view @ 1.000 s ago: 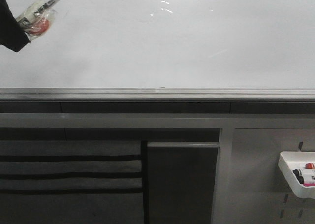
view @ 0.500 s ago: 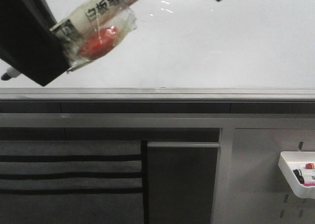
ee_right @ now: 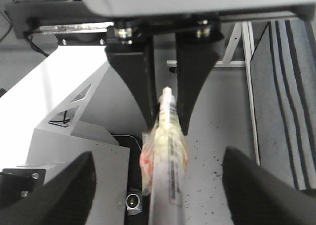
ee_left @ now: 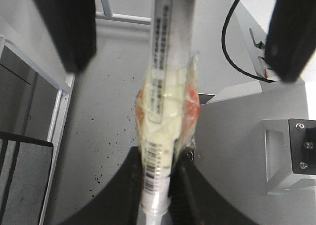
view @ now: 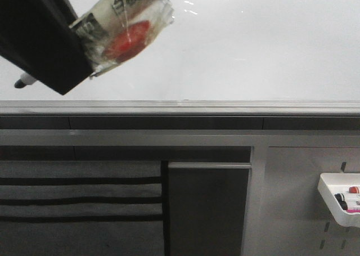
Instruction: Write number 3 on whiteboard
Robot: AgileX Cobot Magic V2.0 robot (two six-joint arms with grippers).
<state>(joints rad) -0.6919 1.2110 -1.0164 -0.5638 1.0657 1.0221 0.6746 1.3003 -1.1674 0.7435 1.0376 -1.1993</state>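
Marker: We see a marker [view: 121, 28] with tape [ee_left: 165, 113] and something orange wrapped round it, up in front of the whiteboard [view: 253, 53]. It is tilted, and its dark tip [view: 19, 83] points down, near the whiteboard's left side.
Left gripper: The left gripper [ee_left: 160, 185] is pinching the marker between its two black fingers [ee_left: 129, 185].
Right gripper: In the right wrist view, the right gripper [ee_right: 165, 185] has its fingers [ee_right: 61, 190] spread wide, one on each side of the marker, not touching it.
Whiteboard: It is white and shiny. We see no writing on it.
Rail: A grey rail [view: 180, 107] runs along the whiteboard's bottom edge.
Tray: A small white tray [view: 333, 202] with markers sits below the whiteboard, to the right.
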